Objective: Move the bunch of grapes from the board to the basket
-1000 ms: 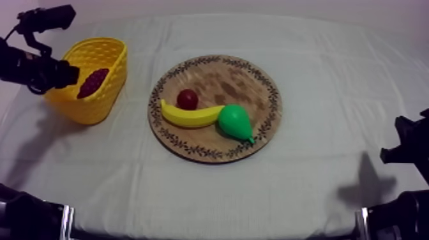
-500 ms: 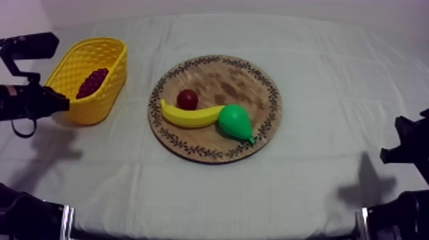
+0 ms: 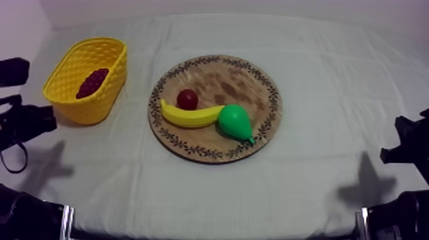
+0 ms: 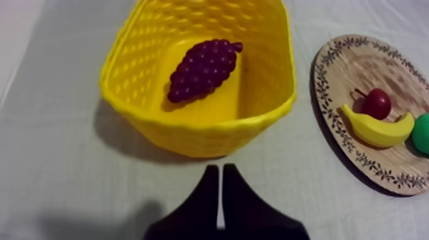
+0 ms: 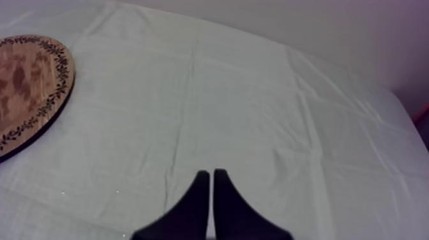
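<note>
The dark purple bunch of grapes point(image 3: 92, 82) point(image 4: 203, 67) lies inside the yellow basket point(image 3: 102, 102) point(image 4: 198, 131) at the table's left. The round wooden board point(image 3: 255, 76) point(image 4: 370, 64) point(image 5: 29, 96) with a patterned rim sits mid-table. My left gripper point(image 3: 48, 120) point(image 4: 220, 182) hovers just left of and in front of the basket, fingers together as a narrow wedge, holding nothing. My right gripper point(image 5: 210, 185) point(image 3: 389, 154) is shut on nothing over bare cloth at the right side of the table.
On the board lie a banana point(image 3: 188, 117) point(image 4: 376, 129), a green pear point(image 3: 235, 121) point(image 4: 421, 133) and a small red fruit point(image 3: 187, 99) point(image 4: 377, 103). Open cloth stretches to the right of the board.
My left arm has drawn back from over the basket, toward the front and to the left. The grapes stay in the basket. The right arm has not moved.
</note>
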